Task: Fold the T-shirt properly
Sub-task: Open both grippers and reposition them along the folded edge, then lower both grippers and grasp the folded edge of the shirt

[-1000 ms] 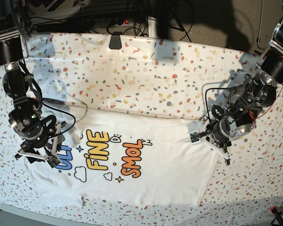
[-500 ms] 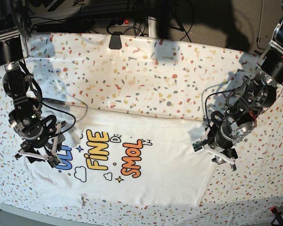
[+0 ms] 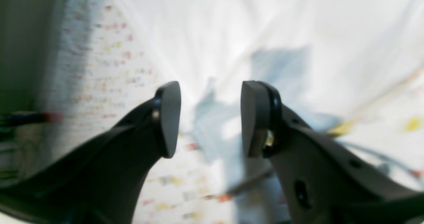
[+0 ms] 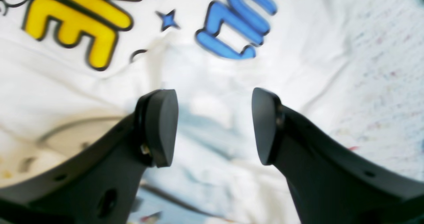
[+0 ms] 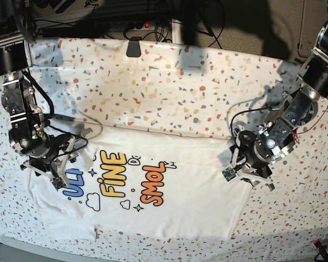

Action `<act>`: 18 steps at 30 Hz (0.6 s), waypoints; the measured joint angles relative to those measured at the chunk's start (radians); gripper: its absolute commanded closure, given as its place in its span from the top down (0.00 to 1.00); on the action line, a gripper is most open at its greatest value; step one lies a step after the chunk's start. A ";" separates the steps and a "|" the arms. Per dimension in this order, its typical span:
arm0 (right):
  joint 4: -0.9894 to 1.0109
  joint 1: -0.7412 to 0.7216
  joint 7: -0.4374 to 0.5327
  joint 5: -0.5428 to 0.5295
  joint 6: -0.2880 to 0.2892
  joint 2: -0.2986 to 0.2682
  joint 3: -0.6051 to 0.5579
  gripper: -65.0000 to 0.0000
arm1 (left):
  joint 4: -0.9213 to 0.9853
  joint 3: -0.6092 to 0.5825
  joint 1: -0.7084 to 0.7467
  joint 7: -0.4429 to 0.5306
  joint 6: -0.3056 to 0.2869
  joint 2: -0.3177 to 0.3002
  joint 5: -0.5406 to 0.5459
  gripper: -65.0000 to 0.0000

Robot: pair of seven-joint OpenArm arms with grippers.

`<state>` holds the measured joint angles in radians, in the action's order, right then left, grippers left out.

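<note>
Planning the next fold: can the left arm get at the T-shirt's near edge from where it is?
Probably yes: the left pincer is open right at the T-shirt edge, nothing lying between them.

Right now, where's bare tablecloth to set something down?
Free: wide band of speckled tablecloth between white printed T-shirt and dark clip. Crowded: shirt's ends, right gripper and left gripper hover open there.

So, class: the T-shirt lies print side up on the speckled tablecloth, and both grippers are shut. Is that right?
Not quite. The T-shirt does lie print side up on the tablecloth, but the wrist views show the left gripper and right gripper open.
</note>
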<state>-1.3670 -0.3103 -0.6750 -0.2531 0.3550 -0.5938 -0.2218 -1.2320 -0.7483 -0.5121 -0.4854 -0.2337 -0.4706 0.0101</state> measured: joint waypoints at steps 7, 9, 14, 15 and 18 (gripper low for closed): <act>-0.006 0.005 0.014 0.241 0.200 -0.009 0.015 0.54 | -0.039 0.000 0.008 -0.148 0.016 0.010 -0.096 0.44; -0.010 0.005 0.013 0.325 0.289 -0.011 0.016 0.54 | -0.063 0.000 0.007 -0.147 -0.068 0.011 -0.177 0.44; -0.041 0.005 -0.011 0.254 0.349 -0.059 0.015 0.54 | -0.125 0.000 0.011 -0.145 -0.262 0.011 -0.224 0.42; -0.053 0.006 -0.033 0.234 0.350 -0.074 0.015 0.54 | -0.140 0.000 0.011 -0.146 -0.272 0.011 -0.223 0.40; -0.113 0.008 -0.110 0.140 0.345 -0.122 0.015 0.54 | -0.183 0.000 0.010 -0.144 -0.275 0.010 -0.187 0.33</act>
<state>-1.4803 -0.3019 -0.7853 -0.1127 0.7002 -0.7162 -0.2066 -1.4155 -0.7483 -0.5018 -0.6292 -0.5091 -0.4603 -0.1768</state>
